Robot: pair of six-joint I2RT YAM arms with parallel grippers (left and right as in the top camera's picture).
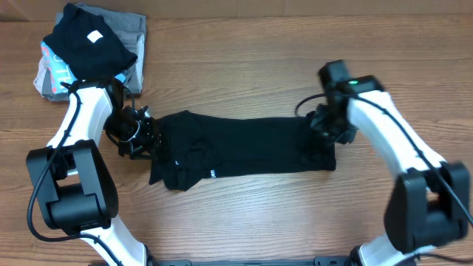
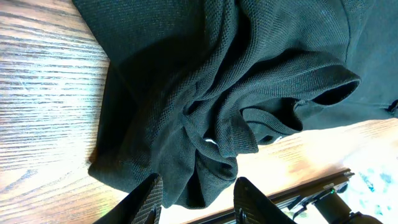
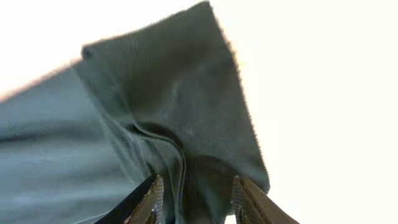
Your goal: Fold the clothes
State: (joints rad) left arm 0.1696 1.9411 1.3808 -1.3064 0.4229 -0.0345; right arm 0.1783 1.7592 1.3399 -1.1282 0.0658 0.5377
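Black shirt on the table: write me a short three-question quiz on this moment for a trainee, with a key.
1. True or false: the black shirt lies with the left gripper at one end and the right gripper at the other.
2. Where is the folded pile? A beyond the left arm; B under the shirt; C beside the right arm.
3. What colour is the piece bearing the white square label?
Key: 1 true; 2 A; 3 black.

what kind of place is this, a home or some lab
Most likely a robotics lab bench, not a home: two white robot arms, left arm and right arm, flank a black shirt on a wood-grain table, folded garments stacked nearby.
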